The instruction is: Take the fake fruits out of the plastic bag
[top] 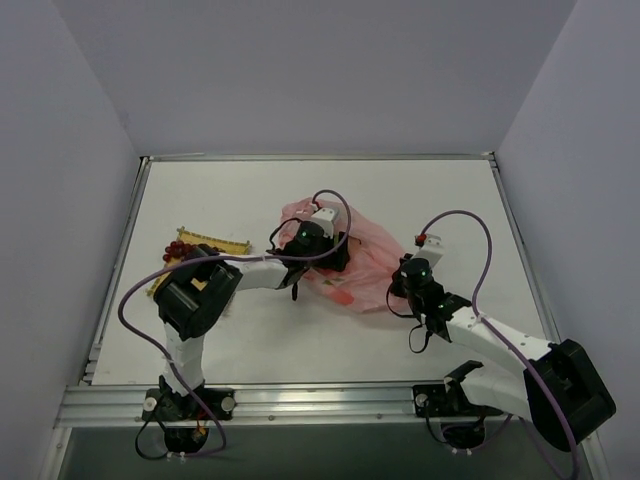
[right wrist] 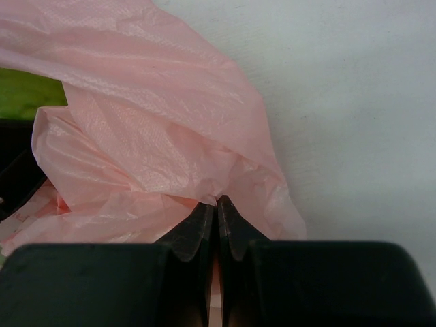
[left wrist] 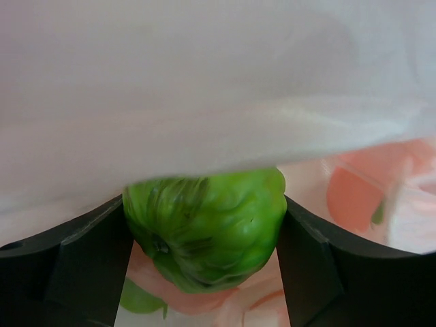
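Note:
The pink plastic bag (top: 365, 262) lies crumpled mid-table. My left gripper (top: 335, 252) reaches inside it, under its film (left wrist: 204, 88). Its two black fingers (left wrist: 310, 266) press both sides of a lumpy green fake fruit (left wrist: 211, 228), so my left gripper (left wrist: 204, 252) is shut on it. Blurred reddish prints show behind, on the bag. My right gripper (right wrist: 217, 204) is shut, pinching a fold of the bag (right wrist: 136, 136) at its right edge (top: 400, 283). A dark red grape bunch (top: 178, 249) rests outside the bag, to the left.
A yellow woven mat (top: 215, 243) lies left of the bag, partly under my left arm, with the grapes at its edge. The white table (top: 250, 340) is walled on three sides. Purple cables loop above both arms.

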Robot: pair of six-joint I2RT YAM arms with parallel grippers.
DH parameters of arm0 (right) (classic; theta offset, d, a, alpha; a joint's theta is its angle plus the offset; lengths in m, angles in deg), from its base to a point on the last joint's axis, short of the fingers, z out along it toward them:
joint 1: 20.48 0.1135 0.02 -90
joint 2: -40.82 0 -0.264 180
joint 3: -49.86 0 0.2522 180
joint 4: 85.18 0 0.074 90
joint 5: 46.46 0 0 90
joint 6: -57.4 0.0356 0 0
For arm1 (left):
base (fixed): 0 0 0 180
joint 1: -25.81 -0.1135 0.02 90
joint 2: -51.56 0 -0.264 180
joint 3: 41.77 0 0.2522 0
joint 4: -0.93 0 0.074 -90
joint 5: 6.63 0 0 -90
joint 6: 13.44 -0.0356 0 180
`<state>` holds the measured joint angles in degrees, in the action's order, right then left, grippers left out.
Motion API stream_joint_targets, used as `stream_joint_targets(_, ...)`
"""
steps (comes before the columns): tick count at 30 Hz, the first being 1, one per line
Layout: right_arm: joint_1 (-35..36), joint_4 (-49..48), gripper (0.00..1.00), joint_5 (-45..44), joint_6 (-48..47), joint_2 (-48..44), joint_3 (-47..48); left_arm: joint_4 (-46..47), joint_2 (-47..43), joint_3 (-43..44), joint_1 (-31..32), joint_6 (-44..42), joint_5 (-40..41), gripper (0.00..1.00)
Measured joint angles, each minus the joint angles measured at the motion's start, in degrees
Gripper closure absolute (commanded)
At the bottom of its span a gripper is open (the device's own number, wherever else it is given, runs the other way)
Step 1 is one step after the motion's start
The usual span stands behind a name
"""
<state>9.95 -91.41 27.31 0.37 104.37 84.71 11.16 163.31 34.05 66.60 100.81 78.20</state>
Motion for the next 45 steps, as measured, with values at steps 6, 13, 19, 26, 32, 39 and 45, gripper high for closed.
stream_joint_targets(6, 0.0, 0.0, 1.0, 0.0, 0.02, 0.0, 0.0, 0.39, -8.61, -5.46, 0.0, 0.81, -2.19, 0.64)
stream_joint_targets(13, 0.22, -0.02, 1.0, -0.33, 0.02, 0.0, 0.0, 0.92, -18.78, -9.38, 0.0, 4.5, -8.37, 0.67)
stream_joint_targets(19, 0.37, 0.0, 1.0, -0.92, 0.02, 0.0, 0.0, -2.58, -20.24, -9.38, -0.37, 6.82, -17.59, 0.71)
stream_joint_targets(26, 0.37, 0.0, 1.0, -1.33, 0.02, 0.0, 0.0, -5.49, -21.64, -9.4, -3.21, 10.93, -33.22, 0.72)
stream_joint_targets(32, 0.33, 0.0, 1.0, -1.44, 0.02, -0.13, 0.0, -10.29, -37.94, -12.13, -5.75, 11.67, -35.82, 0.73)
stream_joint_targets(39, -0.11, 0.0, 1.0, -1.4, 0.02, -0.35, 0.0, -29.81, -63.54, -13.88, -9.01, 10.03, -8.31, 0.72)
stream_joint_targets(45, -0.5, 0.02, 1.0, -1.31, 0.02, -0.46, 0.0, -44.35, -74.77, -22.34, -16.96, 16.22, 19.41, 0.72)
